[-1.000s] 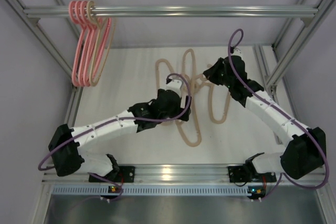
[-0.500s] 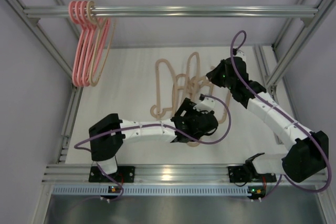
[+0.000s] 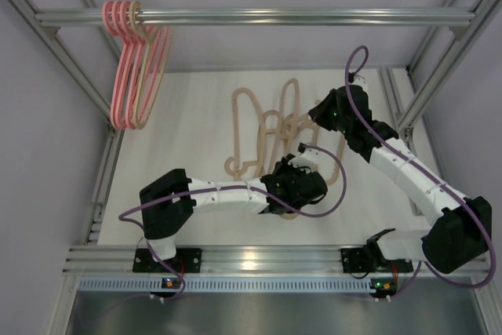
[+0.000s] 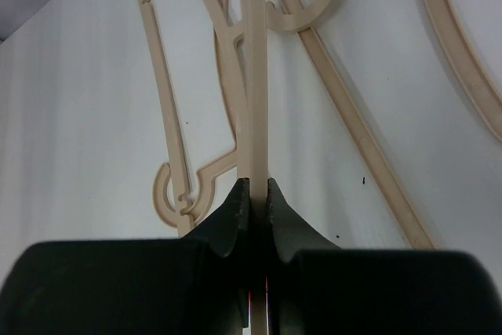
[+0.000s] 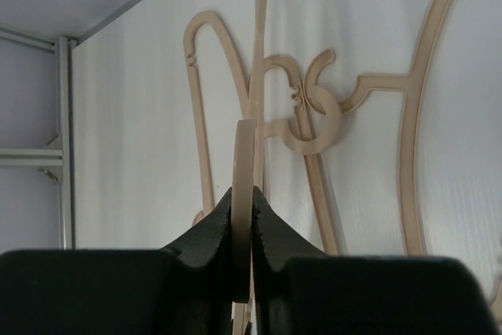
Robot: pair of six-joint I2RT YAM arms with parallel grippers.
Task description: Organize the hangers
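Several hangers (image 3: 133, 76), pink and beige, are hung on the bar (image 3: 259, 16). About three beige hangers (image 3: 251, 127) are left tangled on the table (image 3: 188, 131). One, seemingly the same, is pinched on edge by the left gripper (image 4: 252, 194) and right gripper (image 5: 245, 198).

The white worktop (image 3: 180, 131) carries a loose tangle of beige hangers (image 4: 365, 139) lying flat, hooks interlocked, spread from its centre toward two o'clock.
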